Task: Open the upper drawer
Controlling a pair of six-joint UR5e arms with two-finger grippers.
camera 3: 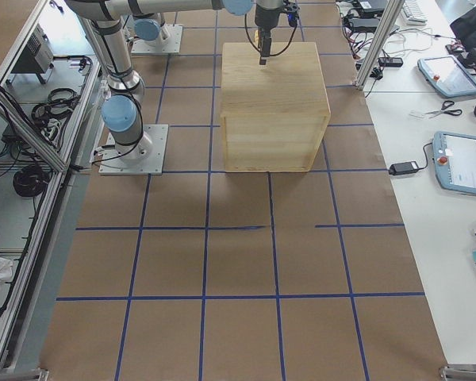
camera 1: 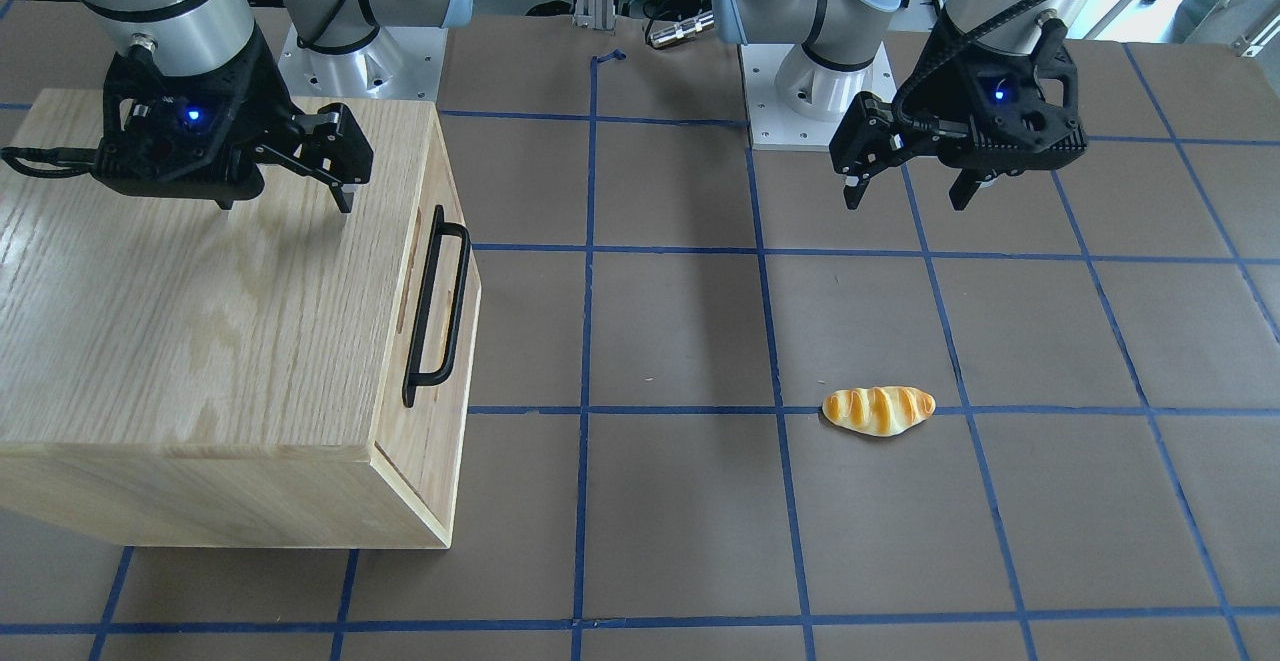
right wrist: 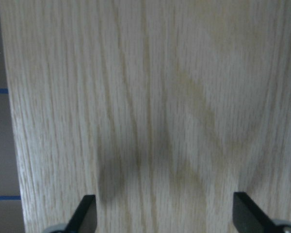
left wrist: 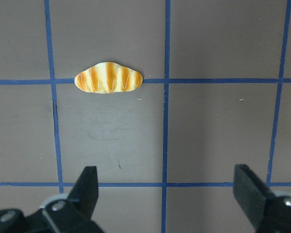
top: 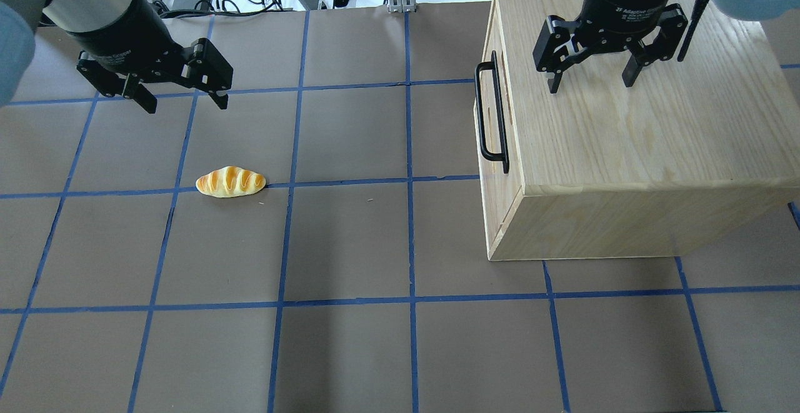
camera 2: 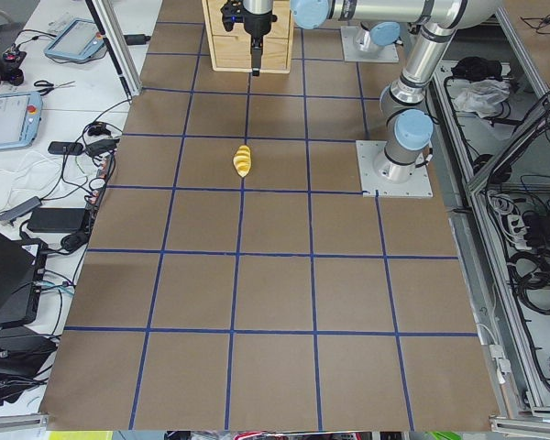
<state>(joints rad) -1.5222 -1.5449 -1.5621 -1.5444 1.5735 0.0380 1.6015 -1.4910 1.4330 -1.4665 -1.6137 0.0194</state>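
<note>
The upper drawer's flat oak front (camera 1: 452,341) faces the table's middle and looks shut, flush with the cabinet (top: 625,138). Its long black bar handle (camera 1: 437,306) also shows in the overhead view (top: 494,113). My right gripper (top: 590,85) hangs open and empty just above the cabinet's top, behind the handle; it also shows in the front view (camera 1: 285,203). The right wrist view shows its fingers (right wrist: 85,216) wide apart over oak grain. My left gripper (top: 186,105) is open and empty above the bare table (camera 1: 906,203), far from the drawer.
A toy bread roll (top: 230,182) lies on the brown mat with blue tape lines, in front of the left gripper; it shows in the left wrist view (left wrist: 108,77). The arm bases (camera 1: 360,51) stand at the robot's side of the table.
</note>
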